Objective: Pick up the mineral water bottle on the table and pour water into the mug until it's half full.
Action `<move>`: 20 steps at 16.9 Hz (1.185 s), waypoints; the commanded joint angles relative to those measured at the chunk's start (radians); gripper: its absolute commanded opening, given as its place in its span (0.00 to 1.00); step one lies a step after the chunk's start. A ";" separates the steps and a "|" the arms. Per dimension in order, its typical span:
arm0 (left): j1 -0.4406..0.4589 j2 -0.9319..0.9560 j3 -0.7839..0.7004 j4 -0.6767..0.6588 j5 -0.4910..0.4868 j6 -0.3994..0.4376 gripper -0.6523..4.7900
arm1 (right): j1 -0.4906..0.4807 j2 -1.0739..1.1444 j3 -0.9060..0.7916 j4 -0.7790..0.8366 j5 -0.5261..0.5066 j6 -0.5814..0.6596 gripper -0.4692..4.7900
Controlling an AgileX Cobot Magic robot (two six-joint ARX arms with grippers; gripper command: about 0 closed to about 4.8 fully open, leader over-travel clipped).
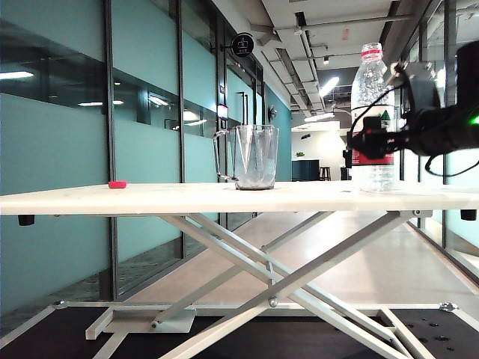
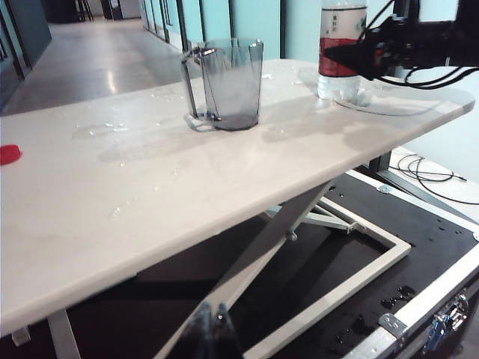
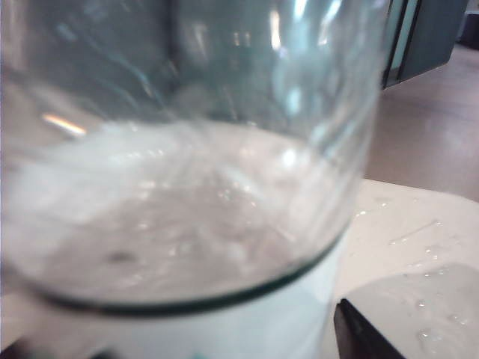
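The exterior view shows the mineral water bottle (image 1: 372,120) upright on the surface (image 1: 150,198), uncapped, with the right gripper (image 1: 372,140) at its label, jaws spread wide around it. The right wrist view shows mostly blurred clear plastic. The mug (image 2: 224,82), clear and handled, stands well apart from that gripper. The left gripper (image 2: 213,329) hangs above the level of the surface; whether it is released or clenched I cannot tell.
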 commanded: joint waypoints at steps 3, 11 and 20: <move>0.001 0.000 0.002 -0.025 0.005 0.006 0.11 | 0.000 0.033 0.078 0.005 -0.005 0.004 1.00; 0.001 0.000 0.002 -0.045 0.005 0.023 0.11 | 0.002 0.022 0.076 -0.006 -0.068 -0.014 0.42; 0.002 0.000 0.002 -0.045 0.005 0.023 0.11 | 0.158 -0.169 0.162 -0.514 0.321 -0.576 0.42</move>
